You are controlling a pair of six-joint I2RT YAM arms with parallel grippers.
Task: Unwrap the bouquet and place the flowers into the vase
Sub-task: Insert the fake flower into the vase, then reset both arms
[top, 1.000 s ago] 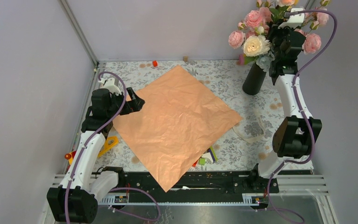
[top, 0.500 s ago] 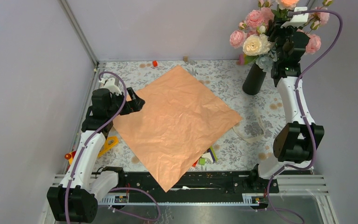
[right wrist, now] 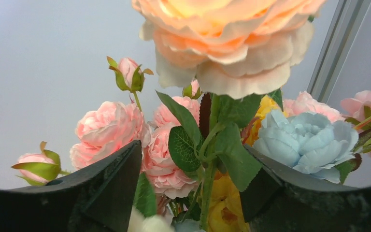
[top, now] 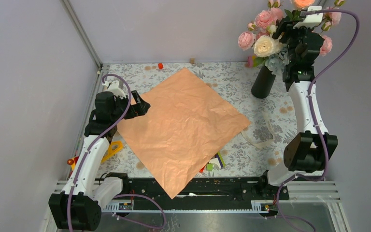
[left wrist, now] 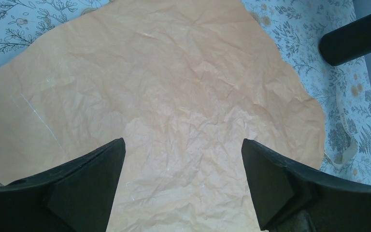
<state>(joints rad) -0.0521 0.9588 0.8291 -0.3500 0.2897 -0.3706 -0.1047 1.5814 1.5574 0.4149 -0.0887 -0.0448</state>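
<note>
**Top view**
- Wrapping paper (top: pixel 183 128): a peach, crinkled sheet lying flat and unfolded at the centre of the frame. Its lower corner reaches over the near rail.
- Vase (top: pixel 263 83): black, upright, in the upper right of the frame, apart from the paper.
- Flowers (top: pixel 265 46): pink, cream and pale-blue blooms standing in the vase.
- Right gripper (top: pixel 290 26): raised among the blooms at the top right. Its state is not legible in this view.
- Left gripper (top: pixel 142 107): at the paper's left corner, fingers spread.
- Ribbon (top: pixel 261 140): a pale loop on the cloth, right of the paper.
- Red block (top: pixel 160 65): at the far edge of the table.

**Left wrist view**
- Left gripper (left wrist: pixel 183 183): fingers wide apart over the paper (left wrist: pixel 174 96), holding nothing.
- Vase (left wrist: pixel 352 36): upper right corner of the frame.
- Ribbon (left wrist: pixel 343 145): right edge of the frame.

**Right wrist view**
- Right gripper (right wrist: pixel 195 193): fingers apart, with green stems and leaves between them and nothing pinched.
- Flowers: a peach bloom (right wrist: pixel 227 34) at the top, a pink bloom (right wrist: pixel 108 130) at left and a pale-blue bloom (right wrist: pixel 304 140) at right.
</note>
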